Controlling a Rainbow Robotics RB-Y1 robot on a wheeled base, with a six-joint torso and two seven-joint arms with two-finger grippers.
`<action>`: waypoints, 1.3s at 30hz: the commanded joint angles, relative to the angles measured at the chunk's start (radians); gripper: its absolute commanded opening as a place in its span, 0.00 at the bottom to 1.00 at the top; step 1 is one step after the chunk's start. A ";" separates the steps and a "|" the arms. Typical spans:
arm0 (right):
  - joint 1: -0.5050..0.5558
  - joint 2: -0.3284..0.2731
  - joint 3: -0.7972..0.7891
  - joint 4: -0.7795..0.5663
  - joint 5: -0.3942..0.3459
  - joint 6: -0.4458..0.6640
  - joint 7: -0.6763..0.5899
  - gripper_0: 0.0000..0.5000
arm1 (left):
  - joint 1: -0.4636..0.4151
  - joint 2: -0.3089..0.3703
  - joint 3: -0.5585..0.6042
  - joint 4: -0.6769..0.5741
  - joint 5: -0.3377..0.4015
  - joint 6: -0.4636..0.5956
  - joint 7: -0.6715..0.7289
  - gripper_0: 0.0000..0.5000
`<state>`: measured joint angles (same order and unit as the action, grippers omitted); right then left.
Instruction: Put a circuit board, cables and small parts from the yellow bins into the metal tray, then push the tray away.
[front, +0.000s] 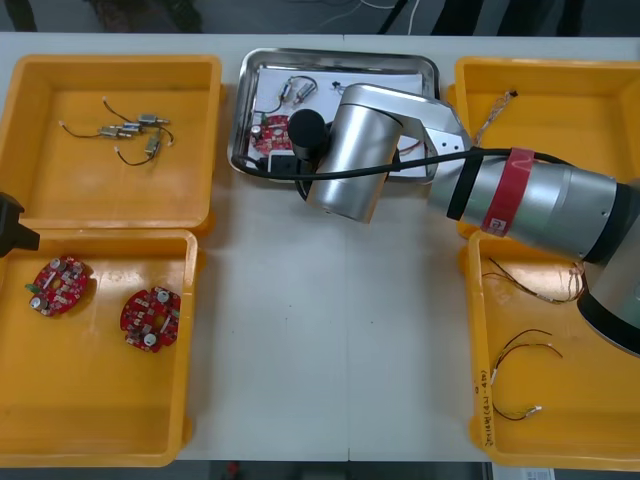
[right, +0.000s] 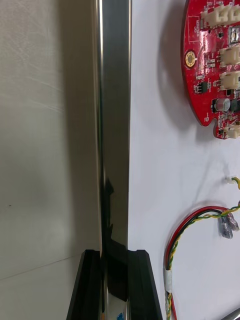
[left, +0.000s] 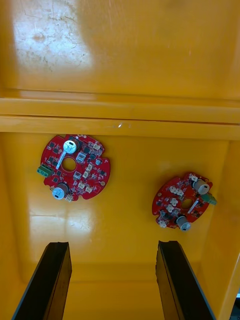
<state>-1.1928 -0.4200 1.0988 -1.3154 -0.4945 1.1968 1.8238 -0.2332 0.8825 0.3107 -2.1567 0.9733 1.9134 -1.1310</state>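
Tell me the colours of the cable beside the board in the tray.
Red and yellow cable, lying in the metal tray; best in the right wrist view.

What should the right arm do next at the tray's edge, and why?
Probably push the metal tray away across the table. The right gripper sits shut on the tray's near rim, and a circuit board, a red and yellow cable and small metal parts already lie inside. The left gripper hovers open over a yellow bin.

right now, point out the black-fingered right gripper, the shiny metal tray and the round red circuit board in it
right gripper (right: 115, 252): right wrist view, between its fingertips
shiny metal tray (right: 114, 125): right wrist view, rim
round red circuit board (right: 210, 70): right wrist view, its face
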 joint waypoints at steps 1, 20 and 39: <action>-0.067 -0.019 0.035 0.013 -0.009 -0.034 0.011 0.00 | 0.014 0.036 0.024 -0.026 0.007 0.006 -0.059 1.00; -0.067 -0.020 0.027 -0.004 -0.012 -0.022 0.011 1.00 | 0.014 0.036 0.024 -0.026 0.007 0.006 -0.059 1.00; -0.053 -0.019 -0.054 -0.335 -0.012 0.382 -0.024 1.00 | 0.014 0.036 0.024 -0.026 0.007 0.006 -0.059 1.00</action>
<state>-1.2103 -0.4209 1.0923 -1.5811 -0.4995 1.5351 1.8237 -0.2332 0.8825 0.3107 -2.1568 0.9733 1.9134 -1.1313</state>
